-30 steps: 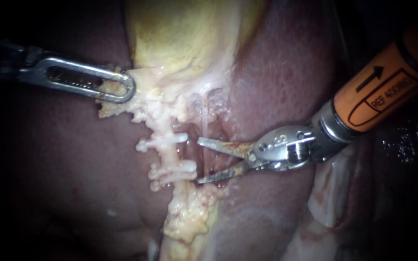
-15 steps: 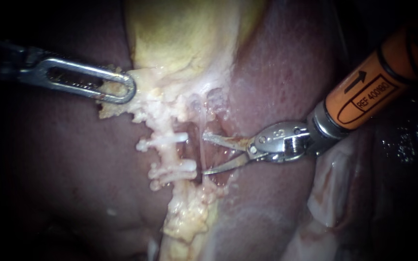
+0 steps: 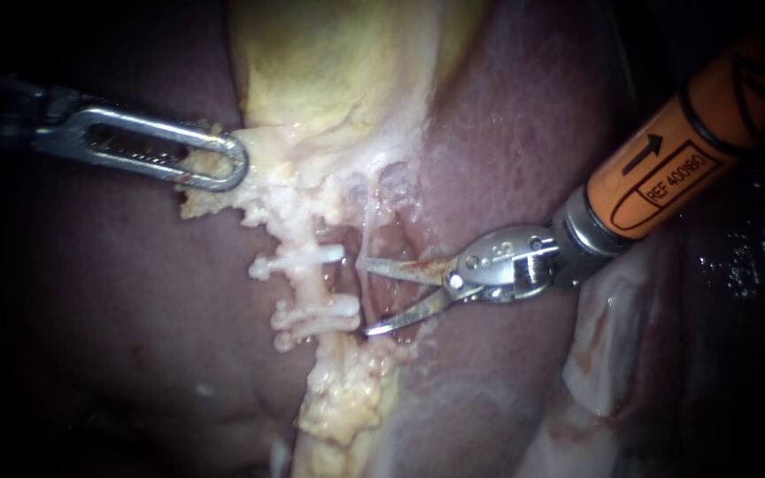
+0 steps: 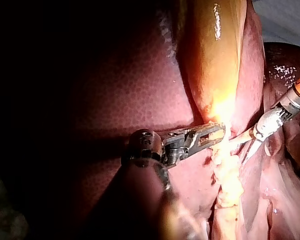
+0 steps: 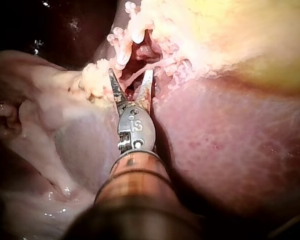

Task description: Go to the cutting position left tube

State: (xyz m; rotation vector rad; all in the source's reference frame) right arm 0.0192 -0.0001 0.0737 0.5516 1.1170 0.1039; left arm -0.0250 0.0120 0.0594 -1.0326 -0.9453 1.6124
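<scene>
My right instrument (image 3: 363, 297) comes in from the right with its two blades open. A thin pale tube (image 3: 370, 226) runs down between the blades. Just left of the blade tips, two white clips (image 3: 316, 255) (image 3: 325, 310) sit across a fatty strand. In the right wrist view the open blades (image 5: 131, 79) straddle a thin strand (image 5: 136, 75). My left instrument (image 3: 214, 164) is shut on the fatty edge of the yellow gallbladder (image 3: 338, 62). The left wrist view shows those jaws (image 4: 212, 135) holding it, with my right instrument (image 4: 241, 150) beyond.
Dark red liver (image 3: 506, 133) lies on both sides of the dissected groove. A ridge of yellow-white fat (image 3: 347, 389) runs down below the clips. Pale loose tissue (image 3: 604, 354) lies under the right instrument's orange shaft (image 3: 675, 168).
My right instrument has slid a little further left toward the tube, blades staying open around it. The left instrument and the tissue it holds have not moved.
</scene>
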